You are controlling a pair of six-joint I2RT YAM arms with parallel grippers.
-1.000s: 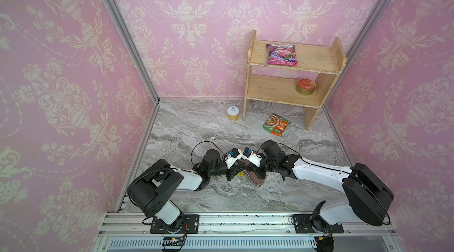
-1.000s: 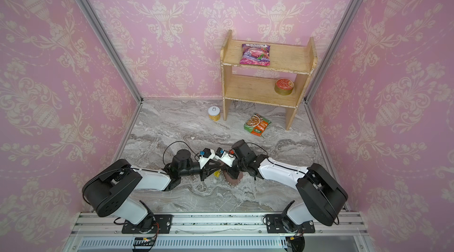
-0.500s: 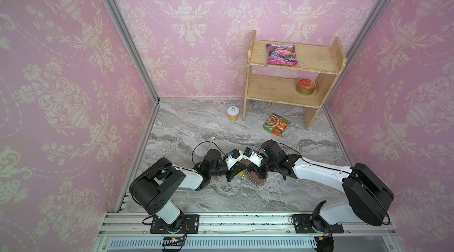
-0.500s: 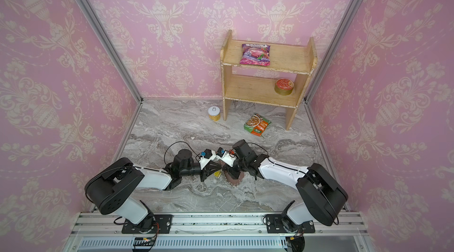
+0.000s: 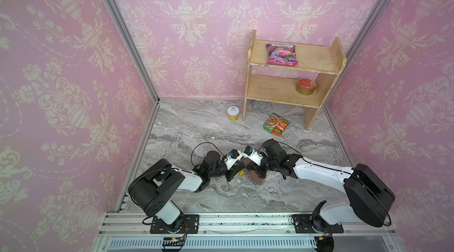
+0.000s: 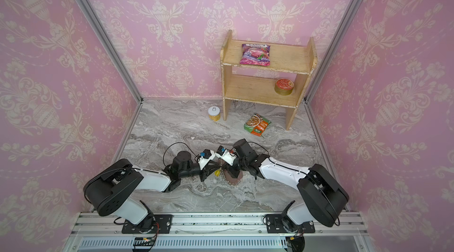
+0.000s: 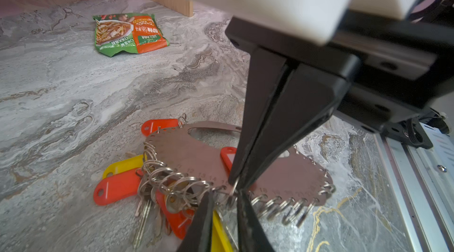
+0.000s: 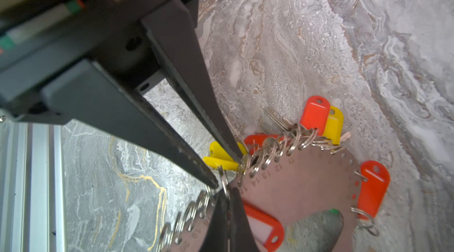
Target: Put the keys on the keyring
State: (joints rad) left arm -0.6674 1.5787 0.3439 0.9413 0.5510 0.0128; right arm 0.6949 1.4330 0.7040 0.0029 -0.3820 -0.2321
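Note:
The keyring [image 7: 196, 155] is a grey-brown numbered plate edged with silver rings, lying on the marble floor in both top views [image 5: 256, 180] [image 6: 233, 178]. Several keys with red tags [image 7: 115, 186] and yellow tags [image 8: 333, 123] hang from its rings. My right gripper [image 8: 224, 189] is shut on one silver ring at the plate's edge. My left gripper [image 7: 224, 193] meets it tip to tip, its jaws narrowly apart around that ring. In both top views the two grippers touch over the ring [image 5: 242, 169].
A wooden shelf [image 5: 294, 91] stands at the back right, holding a pink snack bag [image 5: 282, 54] and a red-lidded tin [image 5: 305, 86]. A small yellow can [image 5: 233, 113] and a green-orange packet [image 5: 276, 124] lie on the floor. The metal rail [image 5: 221, 221] runs along the front.
The left arm has shifted slightly by the ring. The right gripper and the keyring have stayed where they were.

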